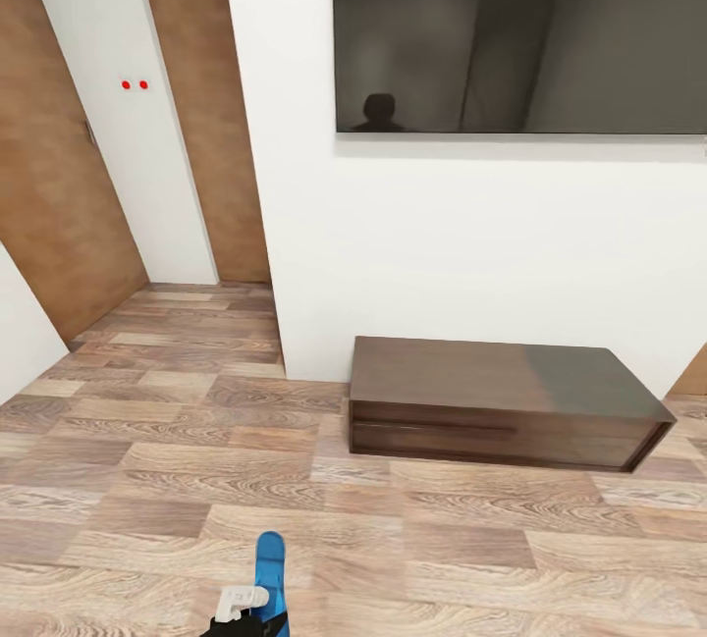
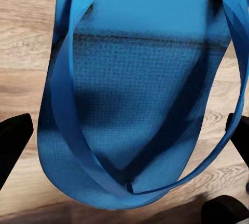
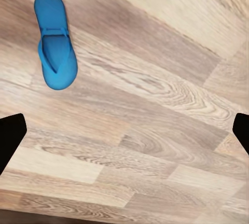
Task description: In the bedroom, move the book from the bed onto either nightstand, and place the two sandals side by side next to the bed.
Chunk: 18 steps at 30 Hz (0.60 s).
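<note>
— Sandal [image 2: 140, 99] at left wrist: bright blue, fine woven dot texture on the sole, straps [image 2: 67, 115] the same blue, darker shading beneath them.
— Second sandal [image 3: 54, 47], on the floor [image 3: 155, 130] at 10 o'clock in the right wrist view: same bright blue, plain.
— Floor planks: mixed beige, tan and grey-brown, swirling wood grain.
— Gripper fingers [image 3: 10, 136]: black.
— Head view, 6 o'clock: blue sandal tip above a white and black left gripper [image 1: 241, 608].
— Low cabinet [image 1: 501, 401], 4 o'clock: dark brown, glossy, greyish sheen at one end.
— Wall [image 1: 295, 176]: white. Screen [image 1: 520, 28], 1 o'clock: dark grey, reflective.
— Door panels [image 1: 49, 176], 10 o'clock: mid-brown wood; two red dots [image 1: 135, 84] on white.
</note>
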Available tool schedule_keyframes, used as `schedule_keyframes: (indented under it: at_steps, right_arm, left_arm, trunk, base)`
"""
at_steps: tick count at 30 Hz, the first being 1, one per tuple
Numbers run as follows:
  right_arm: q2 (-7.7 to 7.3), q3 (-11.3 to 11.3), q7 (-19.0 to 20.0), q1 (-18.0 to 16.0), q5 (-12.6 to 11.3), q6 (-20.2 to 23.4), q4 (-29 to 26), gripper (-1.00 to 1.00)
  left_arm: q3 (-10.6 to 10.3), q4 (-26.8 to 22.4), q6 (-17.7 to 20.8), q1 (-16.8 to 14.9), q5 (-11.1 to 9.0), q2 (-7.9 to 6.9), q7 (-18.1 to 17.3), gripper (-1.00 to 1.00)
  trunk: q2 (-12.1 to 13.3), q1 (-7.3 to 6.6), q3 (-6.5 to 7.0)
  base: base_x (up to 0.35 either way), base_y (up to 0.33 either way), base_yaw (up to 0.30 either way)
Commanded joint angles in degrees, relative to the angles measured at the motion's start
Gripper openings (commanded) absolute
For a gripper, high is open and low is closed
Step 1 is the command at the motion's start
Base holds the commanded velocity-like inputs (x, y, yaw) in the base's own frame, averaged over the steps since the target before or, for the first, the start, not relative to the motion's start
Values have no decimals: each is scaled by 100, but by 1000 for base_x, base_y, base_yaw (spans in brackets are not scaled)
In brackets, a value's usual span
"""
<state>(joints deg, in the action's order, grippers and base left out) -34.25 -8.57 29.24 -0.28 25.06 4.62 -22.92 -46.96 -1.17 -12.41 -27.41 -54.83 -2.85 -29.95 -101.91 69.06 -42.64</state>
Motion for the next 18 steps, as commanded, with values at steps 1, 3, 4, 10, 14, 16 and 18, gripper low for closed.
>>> schedule_keyframes:
  at_steps: [1,3,4,10,14,16,18]
  right_arm:
    - [6,-48,47,-1,34,30,-11,100]
    - [6,-48,47,-4,34,30,-11,100]
    - [6,-48,47,-1,34,30,-11,100]
    - [6,-48,47,-2,34,30,-11,100]
    - [6,-48,47,-2,34,30,-11,100]
    - [6,-48,47,-1,34,30,-11,100]
    - [6,-44,45,-2,34,28,-10,100]
  left_arm:
    - [-47,2,-24,-4,-37,0,-11,-100]
    - [-46,2,-26,-4,-37,2,-11,-100]
    - [-48,2,-25,-4,-37,3,-11,-100]
    - [-48,2,-24,-4,-37,3,-11,-100]
    - [-48,2,-24,-7,-37,3,-11,-100]
    - [-46,2,-25,-6,-37,3,-12,-100]
    - [-44,2,-26,-6,-37,3,-11,-100]
  trunk:
    - [-2,-1,-5]
    - [-2,-1,-5]
    - [-2,-1,-5]
    - [-2,-1,-5]
    - [-2,-1,-5]
    - [-2,-1,-5]
    - [-2,-1,-5]
  base:
    - [0,-199,0]
    - [0,-217,0]
    - [0,-128,0]
    - [-78,-32,0]
    - [-292,-3,0]
    - [-319,-1,0]
    - [-229,0,0]
